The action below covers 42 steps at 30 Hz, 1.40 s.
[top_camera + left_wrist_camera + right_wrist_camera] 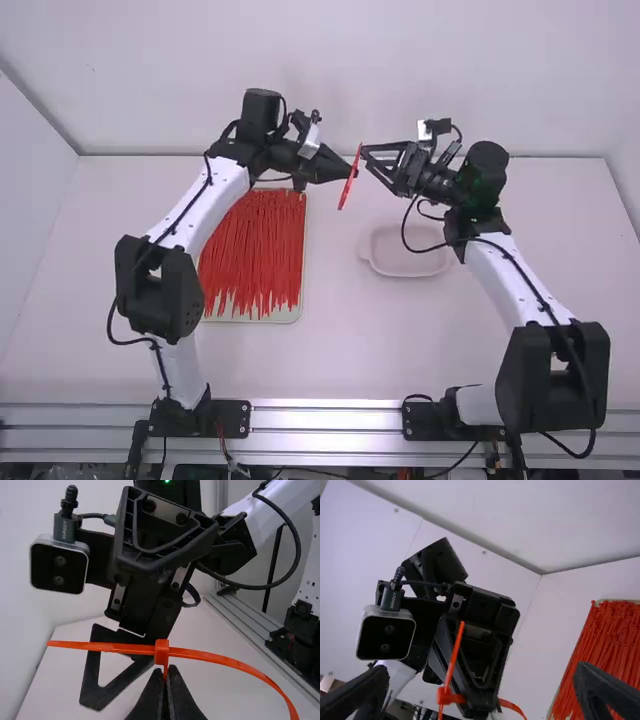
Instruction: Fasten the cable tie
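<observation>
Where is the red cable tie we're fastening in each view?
High view: cable tie held in the air between left gripper and right gripper.
Left wrist view: tie stretched across in front of the right gripper, its head pinched by the left gripper.
Right wrist view: tie hanging before the left gripper.
Shared landmark: the left gripper, shut on the tie's head.

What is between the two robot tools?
A red cable tie. In the high view it sits between the left tool, which pinches it, and the open right tool.
</observation>
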Available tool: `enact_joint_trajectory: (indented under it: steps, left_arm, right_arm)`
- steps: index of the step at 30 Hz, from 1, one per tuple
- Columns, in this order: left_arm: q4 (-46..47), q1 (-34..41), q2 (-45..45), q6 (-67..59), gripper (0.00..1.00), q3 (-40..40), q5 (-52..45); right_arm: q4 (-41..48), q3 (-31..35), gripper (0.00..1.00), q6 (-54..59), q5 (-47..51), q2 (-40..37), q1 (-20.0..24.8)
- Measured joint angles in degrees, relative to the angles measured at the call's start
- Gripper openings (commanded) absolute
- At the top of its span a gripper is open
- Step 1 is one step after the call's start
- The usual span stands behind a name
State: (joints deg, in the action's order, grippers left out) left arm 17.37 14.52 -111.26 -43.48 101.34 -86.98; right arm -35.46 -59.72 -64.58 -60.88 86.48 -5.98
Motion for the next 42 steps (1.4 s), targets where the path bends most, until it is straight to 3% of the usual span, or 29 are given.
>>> enact_joint_trajectory:
  steps: [6, 10, 19, 21, 22, 42]
  left_arm:
    - [0.24, 0.74, 0.00, -1.42, 0.02, 0.00, 0.20]
    - [0.26, 0.74, 0.00, -1.57, 0.02, 0.00, 0.22]
    - [-0.31, 0.74, 0.00, -1.57, 0.02, -0.70, 0.20]
    - [-0.31, 0.74, 0.00, -1.57, 0.02, -0.70, 0.20]
    - [-0.31, 0.76, 0.00, -1.60, 0.02, -0.70, 0.20]
    - [-0.31, 1.27, 0.00, -2.75, 0.02, -0.85, 1.75]
  right_arm:
    - [-2.75, 0.02, 0.60, -1.44, -0.39, 0.00, -1.16]
    - [-2.86, 0.02, 0.25, -2.34, -0.46, 0.00, -0.98]
    - [-2.91, 0.02, 0.22, -3.23, -0.50, 0.00, -0.98]
    - [-2.91, 0.02, 0.12, -3.13, -0.44, 0.00, -1.11]
    - [-2.95, 0.02, 0.00, -3.10, -0.44, 0.00, -1.20]
    - [-2.67, -0.22, 0.00, -4.04, 0.35, 0.00, -1.18]
